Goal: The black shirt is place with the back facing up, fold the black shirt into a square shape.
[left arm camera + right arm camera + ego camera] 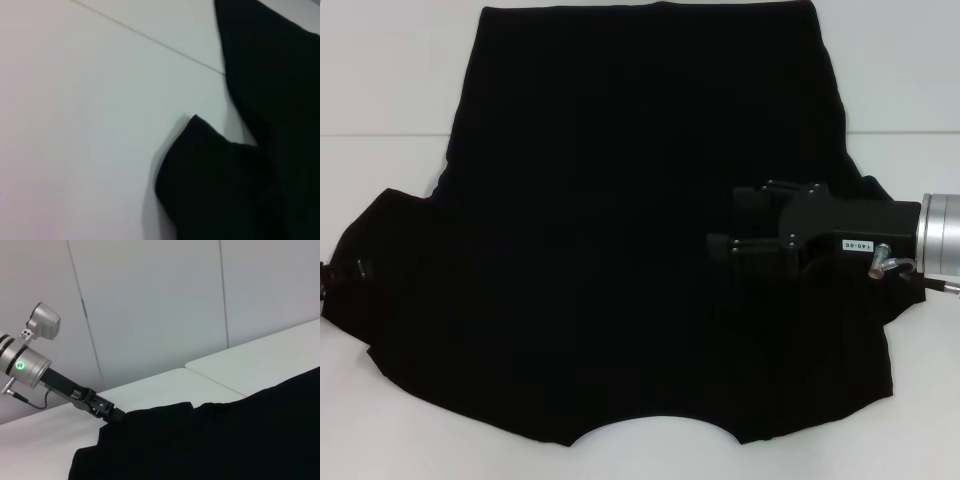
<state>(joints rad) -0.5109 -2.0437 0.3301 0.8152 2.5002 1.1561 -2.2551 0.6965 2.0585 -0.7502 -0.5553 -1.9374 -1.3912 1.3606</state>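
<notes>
While black shirt [620, 250] lies flat, right gripper [725, 228] above it, open and empty.

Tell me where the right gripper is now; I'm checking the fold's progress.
In the head view, the right gripper reaches in from the right, over the black shirt beside its right sleeve; the shirt lies spread on the white table.

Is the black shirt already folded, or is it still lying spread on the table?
Mostly spread: the black shirt lies flat on the white table, neckline nearest the robot, left sleeve out sideways. No square yet.
</notes>
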